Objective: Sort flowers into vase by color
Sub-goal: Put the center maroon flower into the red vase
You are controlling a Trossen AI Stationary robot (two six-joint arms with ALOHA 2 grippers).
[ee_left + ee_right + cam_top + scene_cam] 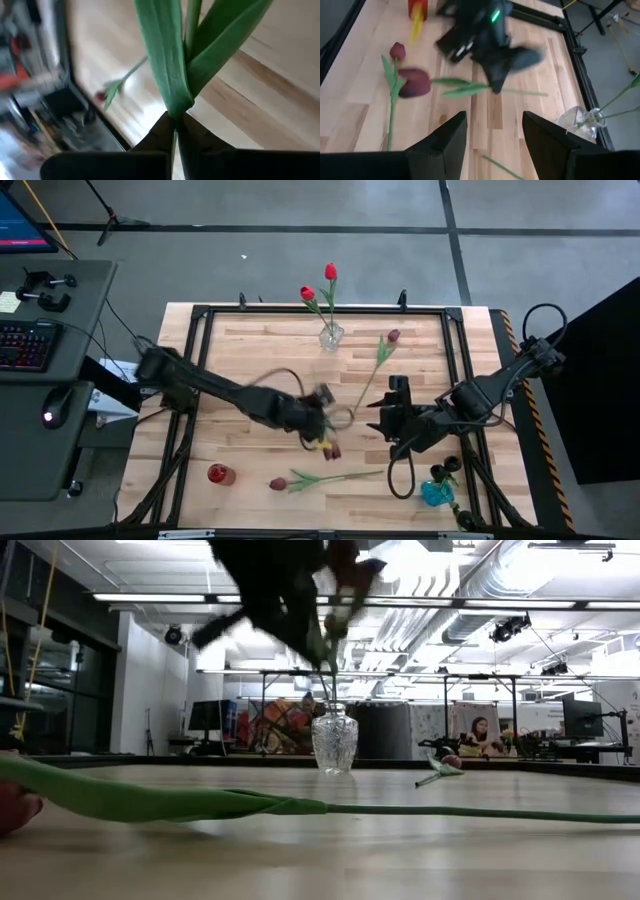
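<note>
Low view, nearest the lens: a green stem (pixel 300 808) lying flat across the table (pixel 320 860), leaf end thick toward the left. It belongs to the maroon tulip (pixel 278 483) lying near the front edge in the high view.

Left gripper (pixel 322 432) over mid-table, fingers pressed together and pinching a tulip by the stem; the left wrist view shows the stem and leaves (pixel 177 65) rising out of the closed fingertips (pixel 160 132). The dark red head (pixel 332 450) hangs just front of the gripper. The right wrist view has this held tulip (pixel 415 82) beside the lying one (pixel 396 51).

Right gripper (pixel 385 415) close by to the right, fingers (pixel 447 135) spread, nothing between them.

Clear glass vase (pixel 331 335) at the back, holding two bright red tulips (pixel 319 284). Another maroon tulip (pixel 392 336) lies to its right, stem running diagonally toward centre.

Red vase (pixel 219 474) at the front left. Blue vase (pixel 437 492) at the front right, under the right arm.
</note>
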